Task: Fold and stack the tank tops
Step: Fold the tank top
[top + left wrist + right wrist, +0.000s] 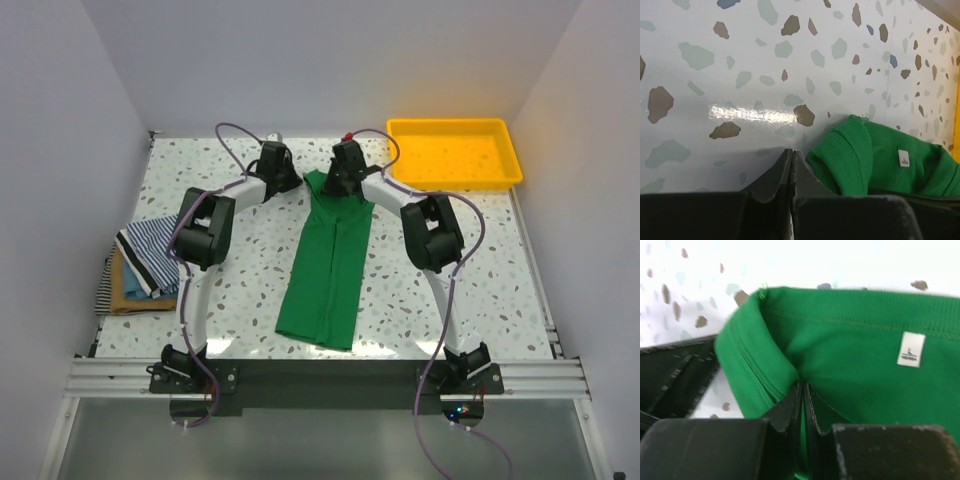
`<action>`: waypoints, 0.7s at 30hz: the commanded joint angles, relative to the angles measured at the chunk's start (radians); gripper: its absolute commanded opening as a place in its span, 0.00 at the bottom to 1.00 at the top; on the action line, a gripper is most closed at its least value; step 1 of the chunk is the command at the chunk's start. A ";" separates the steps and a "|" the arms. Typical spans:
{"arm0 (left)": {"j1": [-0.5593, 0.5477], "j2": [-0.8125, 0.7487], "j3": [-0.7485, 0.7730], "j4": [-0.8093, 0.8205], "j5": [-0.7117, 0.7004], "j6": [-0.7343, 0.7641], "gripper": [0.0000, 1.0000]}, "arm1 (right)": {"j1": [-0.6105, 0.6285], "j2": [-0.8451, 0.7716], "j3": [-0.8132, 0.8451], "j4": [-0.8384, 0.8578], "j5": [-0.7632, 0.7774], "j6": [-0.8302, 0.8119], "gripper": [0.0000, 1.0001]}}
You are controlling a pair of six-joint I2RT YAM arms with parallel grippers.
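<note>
A pile (140,268) of folded tops sits at the left edge of the desk (470,280), a navy-striped one uppermost. The green top (325,275) lies down the middle as a long narrow strip, so it looks folded lengthwise but not yet crosswise or stacked. At its far end the right hand (802,386) is pinched shut on the ribbed edge, while the left hand (791,156) is closed on nothing just beside the cloth, so it probably needs to grab again.
</note>
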 commanded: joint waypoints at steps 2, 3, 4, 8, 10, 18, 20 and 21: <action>0.007 0.004 0.011 0.080 0.076 -0.019 0.02 | -0.003 0.008 0.062 0.084 -0.028 0.072 0.08; 0.007 0.006 0.011 0.094 0.088 -0.025 0.02 | -0.003 0.011 0.062 0.084 -0.028 0.079 0.08; 0.007 0.006 0.008 0.098 0.093 -0.027 0.02 | -0.002 0.009 0.062 0.082 -0.022 0.088 0.07; 0.005 0.003 -0.001 0.135 0.124 -0.043 0.02 | -0.006 0.034 0.081 0.084 -0.039 0.100 0.08; 0.007 -0.008 -0.019 0.169 0.133 -0.053 0.02 | -0.006 0.051 0.106 0.065 -0.045 0.108 0.08; -0.004 -0.022 -0.018 0.229 0.183 -0.080 0.02 | -0.013 0.083 0.131 0.056 -0.051 0.125 0.08; -0.007 -0.033 -0.030 0.236 0.180 -0.082 0.02 | -0.023 0.092 0.131 0.077 -0.088 0.141 0.08; -0.007 -0.037 -0.038 0.261 0.183 -0.088 0.02 | -0.026 0.097 0.131 0.088 -0.109 0.148 0.08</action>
